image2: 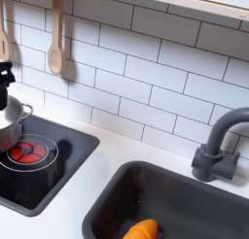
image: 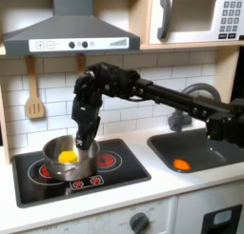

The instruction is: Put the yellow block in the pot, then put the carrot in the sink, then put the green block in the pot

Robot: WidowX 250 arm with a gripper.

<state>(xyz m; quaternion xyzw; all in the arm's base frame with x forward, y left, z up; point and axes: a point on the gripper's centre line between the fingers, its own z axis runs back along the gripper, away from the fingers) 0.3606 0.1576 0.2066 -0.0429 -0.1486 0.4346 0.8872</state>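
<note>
The steel pot stands on the left burner of the black stovetop, and the yellow block lies inside it. My gripper points down just over the pot's right rim; its fingers are too dark and small to read. The orange carrot lies in the dark grey sink. In the second exterior view the carrot rests at the near end of the sink, and the pot shows at the left edge. The green block is out of view.
A curved dark faucet stands behind the sink. A wooden spoon and spatula hang on the tiled wall. A range hood overhangs the stove, with a microwave to the first exterior view's right.
</note>
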